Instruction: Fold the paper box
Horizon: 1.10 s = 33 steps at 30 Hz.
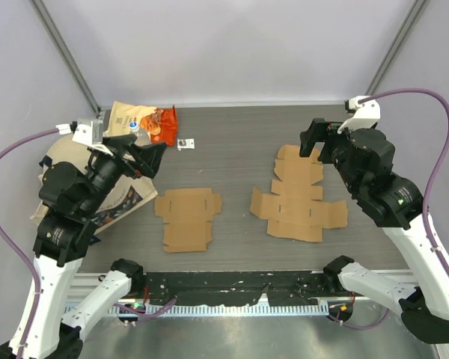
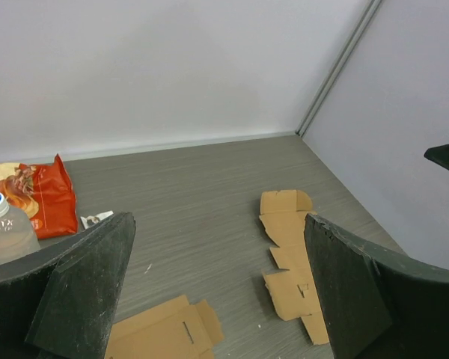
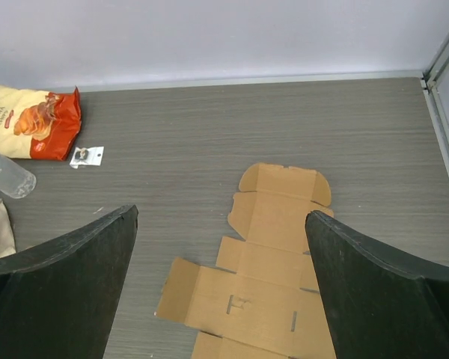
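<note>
Plainly, the grey wood-grain tabletop (image 1: 232, 142) takes up most of the scene, with pale walls closing in its far side and both ends. Two arms rise from the near edge, each white near the base and black higher up. The left hand (image 1: 156, 161) hangs over the left part of the tabletop, and the left wrist view shows its black fingers (image 2: 82, 292) spread wide with nothing between them. The right hand (image 1: 312, 143) hangs over the right part, above the far end of the big flat box (image 1: 295, 198), and its fingers (image 3: 374, 299) are also spread wide and hold nothing. That big flat box is brown cardboard, fully unfolded, lying flat right of centre with its flaps spread out and its rounded flap at the far end. The small flat box (image 1: 187, 218), also brown cardboard, lies flat left of centre, nearer the near edge and apart from the big one; neither hand touches either box. A cream cloth bag (image 1: 127, 198) with dark print lies at the left side, partly hidden under the left arm. Beyond it, by the far wall, lies a tan and orange snack bag (image 1: 138, 120). A clear bottle (image 2: 7, 228) with a blue and white cap sits beside the snack bag. A small white packet (image 1: 185, 143) lies just right of the snack bag, on its own.
</note>
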Motion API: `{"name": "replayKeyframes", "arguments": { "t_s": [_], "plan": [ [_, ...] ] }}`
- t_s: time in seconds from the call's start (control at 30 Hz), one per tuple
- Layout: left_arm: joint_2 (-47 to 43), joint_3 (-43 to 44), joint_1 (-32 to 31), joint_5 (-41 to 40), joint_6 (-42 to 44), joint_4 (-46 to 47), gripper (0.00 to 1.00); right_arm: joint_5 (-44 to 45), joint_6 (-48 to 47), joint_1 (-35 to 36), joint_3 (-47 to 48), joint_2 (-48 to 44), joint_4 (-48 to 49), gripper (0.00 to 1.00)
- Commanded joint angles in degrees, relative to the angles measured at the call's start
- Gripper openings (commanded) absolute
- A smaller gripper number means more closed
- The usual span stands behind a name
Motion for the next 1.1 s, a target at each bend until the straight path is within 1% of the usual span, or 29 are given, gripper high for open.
{"name": "replayKeyframes", "arguments": {
  "t_s": [0.0,0.07,0.1,0.17,0.2,0.23,0.27,0.3,0.37,0.4,0.43,0.47,0.53,0.57,0.6,0.7,0.73,0.8,0.83,0.9,0.93,0.97,1.0,1.07],
  "plan": [
    [0.7,0.4,0.3,1.6,1.2,-0.5,1.0,2.1,2.0,-0.2,3.2,3.4,-1.9,1.0],
    [1.0,0.5,0.3,1.9,1.1,-0.7,1.0,-1.0,2.7,-0.2,3.0,5.7,-1.9,1.0],
    [1.1,0.4,0.3,2.0,1.0,-0.6,1.0,-6.9,2.9,-0.2,1.5,6.2,-0.9,1.0],
    [1.1,0.1,0.3,1.9,0.5,-0.7,1.0,-12.1,6.4,-0.2,-0.6,9.1,2.9,1.0],
    [1.0,-0.4,0.3,2.0,0.3,-0.7,1.0,-19.8,7.8,0.1,-2.1,10.8,5.4,0.99],
    [1.1,-0.7,0.3,1.7,-0.3,-0.7,1.0,-23.4,10.7,0.4,-3.1,14.9,7.2,0.96],
    [0.9,-0.9,0.3,1.6,-0.7,-0.8,1.0,-28.6,12.3,0.8,-6.7,16.4,10.0,0.95],
    [0.8,-1.5,0.3,1.5,-1.0,-1.2,0.99,-36.6,13.5,1.5,-9.3,17.7,18.3,0.95],
    [0.2,-2.1,0.3,1.3,-2.1,-1.6,0.99,-44.2,17.2,1.7,-16.3,22.8,26.6,0.93],
    [0.0,-2.7,0.3,1.3,-2.4,-2.0,0.99,-50.5,18.1,2.0,-17.4,25.6,32.3,0.93],
    [-0.2,-2.9,0.3,1.1,-2.6,-2.4,0.99,-53.3,18.8,2.1,-18.0,28.4,34.0,0.9],
    [-0.5,-3.2,0.3,0.9,-3.0,-2.6,0.99,-55.3,19.2,2.4,-18.3,34.5,35.8,0.88],
    [-0.9,-4.1,0.3,0.9,-3.5,-3.4,0.99,-55.5,18.1,3.7,-17.7,39.1,36.8,0.84],
    [-1.0,-4.2,0.2,0.9,-3.8,-3.6,0.99,-54.7,16.9,3.8,-17.3,43.1,36.8,0.82],
    [-1.0,-4.7,0.3,1.3,-4.1,-3.9,0.99,-54.8,16.8,3.8,-17.0,44.6,37.4,0.82],
    [-0.6,-5.3,0.3,2.5,-4.9,-4.1,0.98,-55.6,18.9,3.6,-15.8,50.2,37.8,0.78],
    [-0.5,-5.4,0.3,2.7,-5.1,-4.1,0.98,-55.6,19.4,3.9,-15.7,51.0,37.8,0.75],
    [-0.4,-5.6,0.3,2.7,-5.4,-4.1,0.98,-55.2,20.3,4.2,-17.0,52.1,41.2,0.73],
    [-0.3,-5.7,0.3,2.8,-5.6,-3.9,0.98,-55.5,20.6,4.2,-18.7,52.5,42.5,0.71],
    [-0.3,-6.1,0.3,2.9,-5.7,-3.6,0.98,-56.3,21.0,4.1,-19.0,54.4,43.8,0.66],
    [-0.2,-6.3,0.3,3.0,-5.7,-3.5,0.98,-57.0,22.1,4.1,-19.6,55.1,45.2,0.62],
    [0.0,-6.4,0.3,3.1,-5.7,-3.4,0.97,-57.7,23.3,4.2,-20.3,55.6,47.1,0.6],
    [0.1,-6.3,0.3,3.2,-5.6,-3.6,0.97,-57.7,24.1,4.2,-20.7,56.0,50.1,0.58],
    [0.8,-6.1,0.3,3.4,-5.6,-3.9,0.97,-56.1,25.1,4.1,-20.9,57.5,50.7,0.53]
  ]
}}
